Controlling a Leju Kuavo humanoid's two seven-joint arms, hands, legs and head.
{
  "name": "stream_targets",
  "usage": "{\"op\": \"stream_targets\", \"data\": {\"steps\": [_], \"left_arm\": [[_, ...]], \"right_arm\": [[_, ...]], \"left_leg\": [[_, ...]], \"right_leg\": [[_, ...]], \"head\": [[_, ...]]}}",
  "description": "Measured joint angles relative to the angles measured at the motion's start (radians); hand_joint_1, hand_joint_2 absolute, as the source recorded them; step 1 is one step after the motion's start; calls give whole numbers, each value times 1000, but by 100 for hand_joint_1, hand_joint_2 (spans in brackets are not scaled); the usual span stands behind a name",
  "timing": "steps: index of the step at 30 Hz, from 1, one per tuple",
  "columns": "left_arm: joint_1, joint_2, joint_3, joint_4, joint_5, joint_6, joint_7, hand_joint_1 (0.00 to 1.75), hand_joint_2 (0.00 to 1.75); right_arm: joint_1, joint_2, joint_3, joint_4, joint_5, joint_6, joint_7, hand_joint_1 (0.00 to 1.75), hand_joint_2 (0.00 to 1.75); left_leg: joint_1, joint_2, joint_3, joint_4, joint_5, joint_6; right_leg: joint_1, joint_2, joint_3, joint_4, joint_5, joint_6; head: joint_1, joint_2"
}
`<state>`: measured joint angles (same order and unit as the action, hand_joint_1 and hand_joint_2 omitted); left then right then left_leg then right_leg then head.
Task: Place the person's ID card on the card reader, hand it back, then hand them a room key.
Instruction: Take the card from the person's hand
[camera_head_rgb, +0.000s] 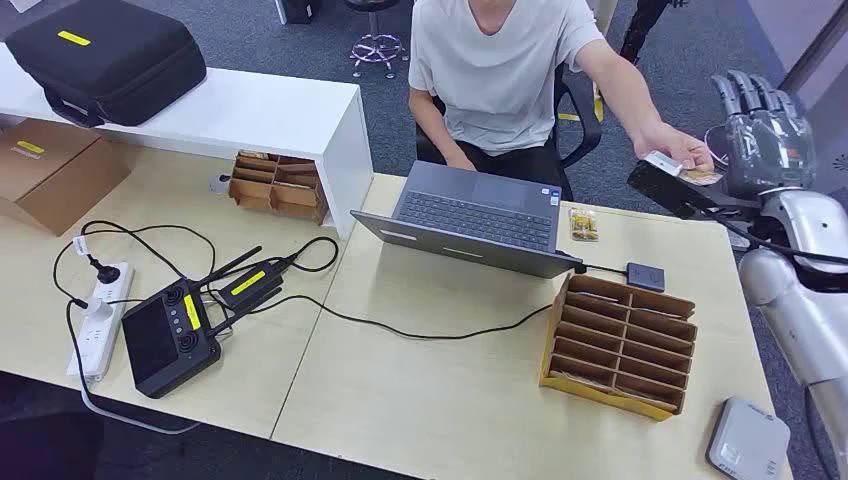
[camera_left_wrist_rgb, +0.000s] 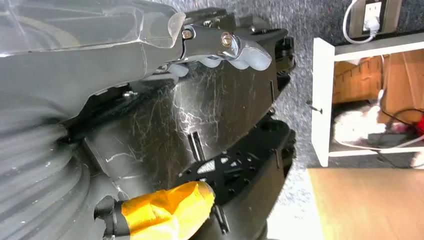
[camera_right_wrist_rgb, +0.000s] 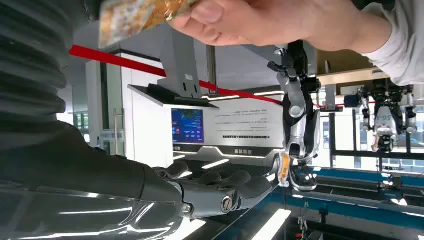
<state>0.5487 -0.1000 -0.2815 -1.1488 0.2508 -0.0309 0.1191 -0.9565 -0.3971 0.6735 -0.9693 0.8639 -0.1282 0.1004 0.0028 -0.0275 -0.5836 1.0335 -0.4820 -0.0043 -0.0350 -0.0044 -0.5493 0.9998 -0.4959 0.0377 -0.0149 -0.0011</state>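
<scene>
A seated person reaches a hand (camera_head_rgb: 678, 150) over the table's far right, holding a gold patterned card (camera_head_rgb: 702, 177) out to my right hand (camera_head_rgb: 760, 135). That hand is raised with its fingers straight up and apart, its palm right beside the card. In the right wrist view the person's fingers (camera_right_wrist_rgb: 235, 20) still pinch the card (camera_right_wrist_rgb: 135, 17), which hangs clear of my fingers (camera_right_wrist_rgb: 225, 192). A flat grey card reader (camera_head_rgb: 747, 440) lies at the table's front right corner. My left hand (camera_left_wrist_rgb: 225, 47) hangs by my body and holds nothing.
An open laptop (camera_head_rgb: 480, 220) stands mid-table, cabled to a small dark box (camera_head_rgb: 646, 275). A cardboard slot rack (camera_head_rgb: 620, 345) sits in front of it, with small yellow cards (camera_head_rgb: 583, 224) by the laptop. At the left are a controller (camera_head_rgb: 168, 335), a power strip (camera_head_rgb: 100, 315) and a white shelf (camera_head_rgb: 250, 115).
</scene>
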Motion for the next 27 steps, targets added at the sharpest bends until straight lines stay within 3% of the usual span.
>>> {"op": "stream_targets", "data": {"steps": [3, 7, 10, 19, 27], "left_arm": [[-7, 16, -23, 12, 68, 1, -28, 0, 175], [-46, 99, -164, 43, 301, 64, -111, 0, 175], [-61, 127, -211, 46, 325, 76, -120, 0, 175], [-84, 161, -267, 52, 337, 79, -125, 0, 175], [-108, 195, -346, 54, 472, 149, -178, 0, 175]], "right_arm": [[5, 1, 4, 0, -15, -1, -12, 175, 175], [15, 2, 7, -4, -57, -4, -23, 175, 175], [15, 2, 7, -5, -60, -5, -22, 175, 175], [15, 2, 7, -8, -61, -9, -21, 175, 175], [15, 0, 7, -12, -78, -15, -22, 175, 175]], "left_leg": [[0, 0, 0, 0, 0, 0], [0, -1, 0, 0, 0, 0], [0, -1, 0, 0, 0, 0], [0, -1, 0, 0, 0, 0], [0, -1, 0, 0, 0, 0]], "right_leg": [[0, 0, 0, 0, 0, 0], [0, 0, -1, 0, 0, 0], [0, 0, 0, 0, 0, 0], [0, 0, 0, 0, 0, 0], [0, 0, 0, 0, 0, 0]], "head": [[0, 0], [-1, 0], [-1, 0], [-1, 0], [-1, 0]]}}
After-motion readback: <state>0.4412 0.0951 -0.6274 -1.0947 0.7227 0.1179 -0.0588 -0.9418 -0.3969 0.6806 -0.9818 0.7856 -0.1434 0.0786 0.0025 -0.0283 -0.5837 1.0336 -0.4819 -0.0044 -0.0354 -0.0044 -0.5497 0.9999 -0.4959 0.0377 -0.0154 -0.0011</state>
